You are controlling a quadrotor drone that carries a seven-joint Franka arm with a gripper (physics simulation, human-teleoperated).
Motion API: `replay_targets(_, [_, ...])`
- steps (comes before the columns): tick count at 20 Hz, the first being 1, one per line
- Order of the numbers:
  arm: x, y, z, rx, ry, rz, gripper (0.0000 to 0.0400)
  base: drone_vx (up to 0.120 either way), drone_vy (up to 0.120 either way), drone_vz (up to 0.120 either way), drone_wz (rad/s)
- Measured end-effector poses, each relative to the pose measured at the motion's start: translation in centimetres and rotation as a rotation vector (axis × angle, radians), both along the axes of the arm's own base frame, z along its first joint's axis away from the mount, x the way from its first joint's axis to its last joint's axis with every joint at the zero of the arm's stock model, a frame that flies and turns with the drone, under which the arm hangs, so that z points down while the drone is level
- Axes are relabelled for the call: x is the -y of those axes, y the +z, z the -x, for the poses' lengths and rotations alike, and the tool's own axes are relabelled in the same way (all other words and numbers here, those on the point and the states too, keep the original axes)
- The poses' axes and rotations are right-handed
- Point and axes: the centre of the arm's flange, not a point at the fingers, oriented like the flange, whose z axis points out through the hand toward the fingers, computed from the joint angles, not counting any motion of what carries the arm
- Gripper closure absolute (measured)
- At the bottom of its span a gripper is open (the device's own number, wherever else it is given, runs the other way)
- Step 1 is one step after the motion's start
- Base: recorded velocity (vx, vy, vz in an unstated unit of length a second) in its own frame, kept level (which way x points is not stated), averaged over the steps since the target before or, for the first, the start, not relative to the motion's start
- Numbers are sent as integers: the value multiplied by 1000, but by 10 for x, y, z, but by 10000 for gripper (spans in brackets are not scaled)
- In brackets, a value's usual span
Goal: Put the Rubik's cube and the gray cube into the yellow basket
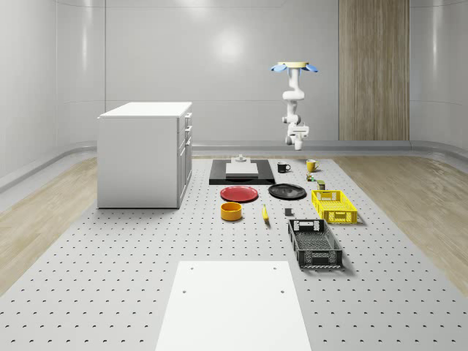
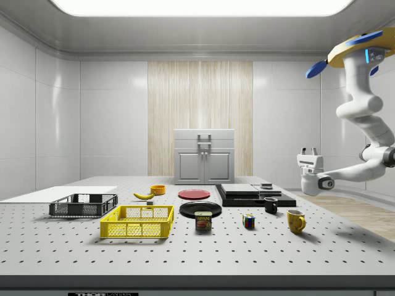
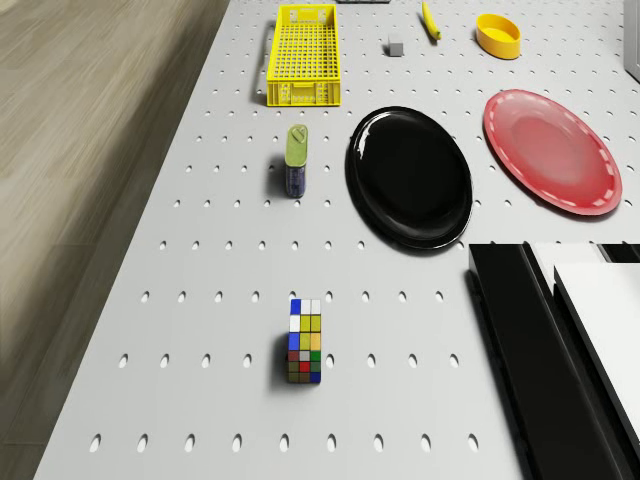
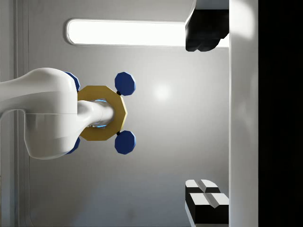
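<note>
Rubik's cube [image 3: 305, 343]: rests on the tabletop [image 1: 110, 278], well apart from the yellow basket [image 1: 334, 205], with the Spam can [image 3: 296, 160] between them.
Gray cube [image 3: 396, 45]: sits on the tabletop just beside the yellow basket, between it and the banana [image 1: 265, 213].
Yellow basket: holds nothing, near the black basket [image 1: 314, 243].
Drone [image 1: 294, 68]: hovers high over the tabletop's far edge, beyond the yellow basket and above the yellow mug [image 2: 295, 220].
Tool [image 2: 308, 150]: hangs in the air at the end of the bent arm [image 2: 364, 117], pointing upward, fingers spread and pinching nothing.
Black plate [image 3: 410, 177]: lies near the yellow basket, beside the red plate [image 3: 551, 150].
</note>
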Motion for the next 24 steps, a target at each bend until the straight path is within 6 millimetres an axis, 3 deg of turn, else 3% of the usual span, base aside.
replay_targets(4, [0,0,0,3,0,4,0,120,60,0,0])
replay_targets(16, [-6,0,1,12,-1,62,0,120,0,0,0])
replay_targets(24, [-25,-3,2,18,-6,250,0,120,0,0,0])
